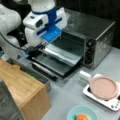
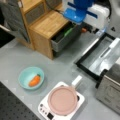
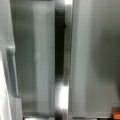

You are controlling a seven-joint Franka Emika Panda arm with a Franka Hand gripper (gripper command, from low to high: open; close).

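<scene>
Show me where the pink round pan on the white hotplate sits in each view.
Front view: the pink round pan sits at lower right, on the white hotplate.
Front view: the pan sits at bottom centre, on the hotplate.
Wrist view: not in it.
Shared landmark: the silver toaster oven's open door, beside the pan in both front views.

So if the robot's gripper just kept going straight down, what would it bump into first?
Probably the open oven door: the gripper hangs right above it, by the toaster oven. The exact spot is hard to judge.
</scene>
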